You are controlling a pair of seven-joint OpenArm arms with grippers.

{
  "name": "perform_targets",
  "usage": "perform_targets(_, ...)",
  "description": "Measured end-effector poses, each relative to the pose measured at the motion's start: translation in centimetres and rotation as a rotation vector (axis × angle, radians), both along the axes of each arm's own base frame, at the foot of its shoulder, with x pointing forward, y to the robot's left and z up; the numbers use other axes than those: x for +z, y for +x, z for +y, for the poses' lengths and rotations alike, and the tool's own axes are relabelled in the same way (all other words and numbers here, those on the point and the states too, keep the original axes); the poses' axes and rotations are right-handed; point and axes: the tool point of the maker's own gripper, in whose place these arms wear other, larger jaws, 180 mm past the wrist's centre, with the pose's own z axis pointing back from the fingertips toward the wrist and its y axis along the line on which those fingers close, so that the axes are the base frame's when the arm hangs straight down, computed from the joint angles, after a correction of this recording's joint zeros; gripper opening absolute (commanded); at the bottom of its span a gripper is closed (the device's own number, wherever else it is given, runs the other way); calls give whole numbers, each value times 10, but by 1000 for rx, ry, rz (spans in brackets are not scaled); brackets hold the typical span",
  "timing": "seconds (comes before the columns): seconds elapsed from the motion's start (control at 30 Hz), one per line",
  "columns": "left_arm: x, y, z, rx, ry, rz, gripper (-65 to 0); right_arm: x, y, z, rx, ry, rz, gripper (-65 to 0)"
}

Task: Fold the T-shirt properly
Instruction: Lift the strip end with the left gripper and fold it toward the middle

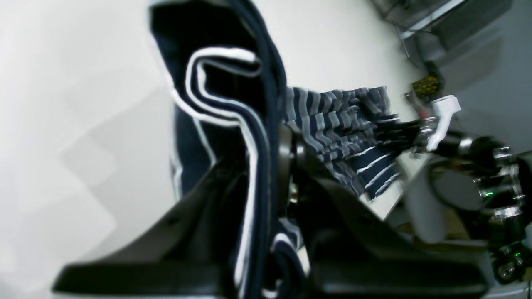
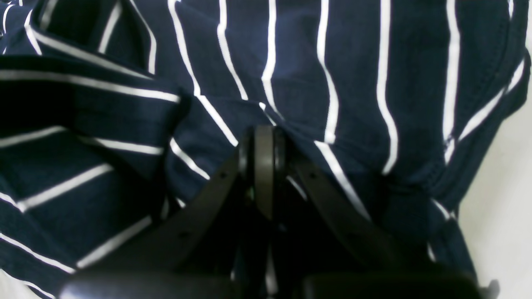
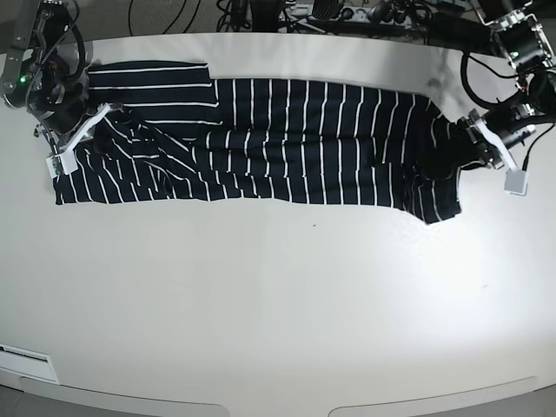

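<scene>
The T-shirt (image 3: 287,143) is dark navy with thin white pinstripes. It lies stretched into a long, flat band across the far part of the worktop (image 3: 278,304), rumpled and bunched at both ends, its stripes mostly running crosswise.

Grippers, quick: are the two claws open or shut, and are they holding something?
Left gripper: shut on the T-shirt, pinching its bunched edge.
Right gripper: shut on the T-shirt, pinching a fold of it.
</scene>
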Motion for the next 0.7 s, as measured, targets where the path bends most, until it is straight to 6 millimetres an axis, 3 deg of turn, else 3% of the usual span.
perform_targets(0.23, -8, -3, -63, -90, -127, -12, -650, 0, 0, 0, 0, 0, 0, -650)
perform_targets(0.47, 6, 6, -113, -135, -253, -96, -650, 0, 0, 0, 0, 0, 1, -650)
perform_targets(0.7, 12, -3, -165, -231, -353, -98, -650, 0, 0, -1, 2, -4, 1, -650)
